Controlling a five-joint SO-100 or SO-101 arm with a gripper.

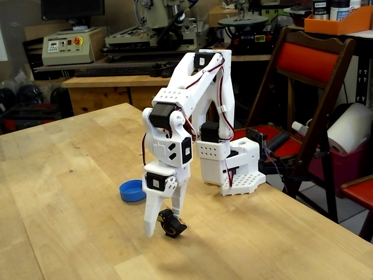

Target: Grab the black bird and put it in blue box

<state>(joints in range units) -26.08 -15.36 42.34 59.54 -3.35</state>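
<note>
While jaws stand open at black bird.

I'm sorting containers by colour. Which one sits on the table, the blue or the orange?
The blue dish, beside the open gripper at the black bird. The orange bin sits in the far background.

No text, label, brand or number is legible. A beige control box on the back bench carries a red button on a yellow disc and a small display, its markings too small to read.

Open table around blue box
</note>
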